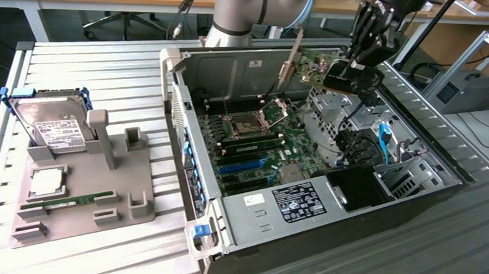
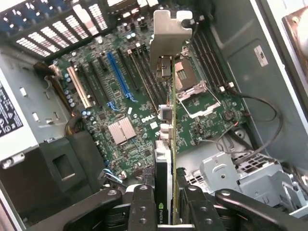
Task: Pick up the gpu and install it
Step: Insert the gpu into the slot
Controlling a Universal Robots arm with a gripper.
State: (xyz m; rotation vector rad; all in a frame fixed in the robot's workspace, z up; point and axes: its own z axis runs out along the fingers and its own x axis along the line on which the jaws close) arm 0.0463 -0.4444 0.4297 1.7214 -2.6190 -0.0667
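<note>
Slatted metal tabletop (image 1: 107, 69) is carrying everything I'm watching right now: an open computer case (image 1: 224, 226) is lying on its side toward the exterior view's right, and a grey fixture (image 1: 101, 208) is sitting toward the exterior view's left. On that fixture I'm seeing a silver hard drive (image 1: 54, 127) leaning upright in its cradle, a square processor chip (image 1: 46, 183) nearer the camera, and a narrow green RAM stick (image 1: 64, 201) standing on its long edge just beside the chip. Over at the case, the arm is hanging above the far end, and the gripper (image 1: 346, 78) is holding the gpu (image 1: 320, 66) up in the air, clear above the motherboard (image 1: 253, 146). Through the wrist camera I'm looking straight down the card: the gripper (image 2: 167, 204) is clamping tight on the gpu (image 2: 162, 166), with its fingers (image 2: 143, 207) pressing one on each broad face and the card standing on edge between them. Its grey metal bracket (image 2: 169, 33) is pointing away from the wrist, and the card's edge is running beside the open CPU socket (image 2: 192, 91). A long blue slot (image 2: 118, 77) and a small silver heatsink (image 2: 120, 130) are lying off to one side, apart from the card. I'm not seeing the gpu seated in any slot; it's hovering over the board, gripped firmly.
</note>
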